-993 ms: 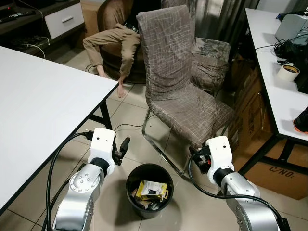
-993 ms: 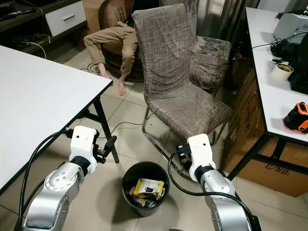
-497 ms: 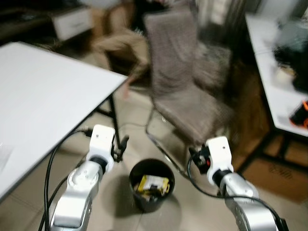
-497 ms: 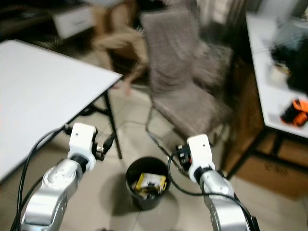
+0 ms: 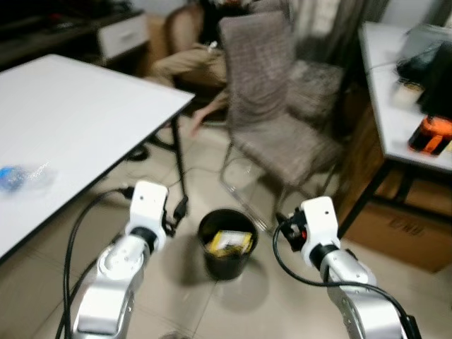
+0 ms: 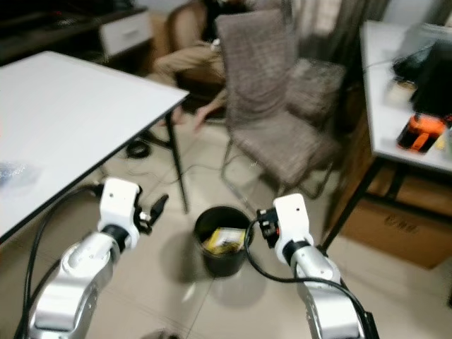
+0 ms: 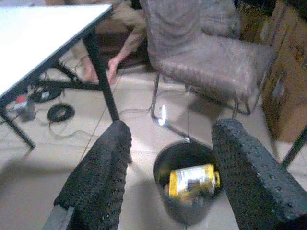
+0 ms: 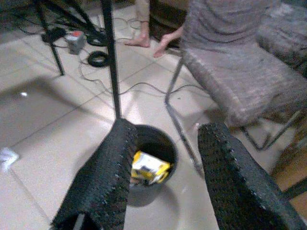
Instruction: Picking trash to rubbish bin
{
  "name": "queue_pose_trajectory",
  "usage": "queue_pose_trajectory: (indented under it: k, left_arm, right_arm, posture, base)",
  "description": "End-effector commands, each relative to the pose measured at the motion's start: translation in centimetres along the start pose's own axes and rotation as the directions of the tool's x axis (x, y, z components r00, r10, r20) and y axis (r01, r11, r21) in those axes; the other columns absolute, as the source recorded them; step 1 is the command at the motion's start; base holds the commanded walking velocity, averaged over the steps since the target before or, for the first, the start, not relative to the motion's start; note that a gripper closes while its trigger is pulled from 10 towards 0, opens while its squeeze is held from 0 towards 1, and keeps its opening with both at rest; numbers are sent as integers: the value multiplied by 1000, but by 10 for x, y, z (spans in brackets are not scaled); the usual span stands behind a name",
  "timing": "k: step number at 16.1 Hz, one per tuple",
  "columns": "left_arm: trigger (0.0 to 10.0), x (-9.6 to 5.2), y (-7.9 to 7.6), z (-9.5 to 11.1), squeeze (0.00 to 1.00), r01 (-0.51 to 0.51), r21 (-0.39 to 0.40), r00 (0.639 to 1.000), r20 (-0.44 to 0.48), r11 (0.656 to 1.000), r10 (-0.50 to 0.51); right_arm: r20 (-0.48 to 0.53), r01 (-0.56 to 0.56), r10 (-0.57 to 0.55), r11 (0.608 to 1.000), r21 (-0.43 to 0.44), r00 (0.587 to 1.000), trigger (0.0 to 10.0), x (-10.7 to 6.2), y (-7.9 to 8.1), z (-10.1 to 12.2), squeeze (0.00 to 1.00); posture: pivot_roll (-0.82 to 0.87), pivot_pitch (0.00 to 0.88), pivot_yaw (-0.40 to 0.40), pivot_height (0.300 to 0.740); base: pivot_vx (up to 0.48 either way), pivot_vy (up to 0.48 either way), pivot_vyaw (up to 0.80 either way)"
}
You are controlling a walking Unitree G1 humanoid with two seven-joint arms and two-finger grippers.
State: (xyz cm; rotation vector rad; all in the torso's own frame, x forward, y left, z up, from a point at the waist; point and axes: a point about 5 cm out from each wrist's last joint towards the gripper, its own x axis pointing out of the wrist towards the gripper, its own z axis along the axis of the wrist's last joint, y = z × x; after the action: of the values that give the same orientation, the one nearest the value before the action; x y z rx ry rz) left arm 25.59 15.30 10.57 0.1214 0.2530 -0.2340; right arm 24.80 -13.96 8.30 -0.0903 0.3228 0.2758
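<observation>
A black rubbish bin stands on the tiled floor between my two arms. A yellow packet and other trash lie inside it. My left gripper hangs just left of the bin, open with nothing between its fingers. My right gripper hangs just right of the bin, also open and empty. Both wrist views look down past the fingers at the bin and the yellow packet. A crumpled clear plastic piece with a blue part lies on the white table at the left.
A grey fabric chair stands just beyond the bin. A person sits behind it with bare feet on the floor. A second table at the right holds an orange tool. Cardboard boxes sit beneath it. Cables lie by the table leg.
The whole picture has shifted and blurred, so the camera moved; the bin looks smaller and the plastic piece on the left table came into view. Both arms keep their pose.
</observation>
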Motion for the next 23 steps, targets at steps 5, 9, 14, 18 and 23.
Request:
queue_pose_trajectory:
  k: [5, 9, 14, 18, 23]
  left_arm:
    - [10000, -1, 1, 3, 0, -1, 9, 1000, 7, 1000, 1]
    - [10000, -1, 3, 5, 0, -3, 17, 1000, 12, 1000, 3]
    - [10000, 0, 8, 16, 0, -62, -16, 993, 104, 998, 63]
    - [10000, 1, 15, 28, 0, -84, -9, 984, 160, 996, 84]
    - [10000, -3, 25, 30, 0, -145, -11, 974, 177, 989, 145]
  right_arm:
    - [16, 5, -5, 1000, 0, 1000, 10000, 1, -2, 3, 0]
    - [19, 2, -2, 1000, 2, 1000, 10000, 2, -1, 3, 0]
    - [36, -25, 26, 999, -26, 999, 10000, 3, 0, 6, 0]
    - [64, -108, 112, 992, -57, 992, 10000, 7, 13, 13, 0]
    - [78, -184, 190, 979, -85, 979, 10000, 12, 23, 16, 0]
  posture:
    - [-152, 0, -32, 740]
    - [-153, 0, -29, 740]
    - [-156, 0, -34, 740]
    - [-144, 0, -42, 740]
    - [-126, 0, -59, 740]
  base:
    - [-288, 0, 0]
    - [-288, 0, 0]
    - [-112, 0, 0]
    - [0, 0, 298]
    - [355, 0, 800]
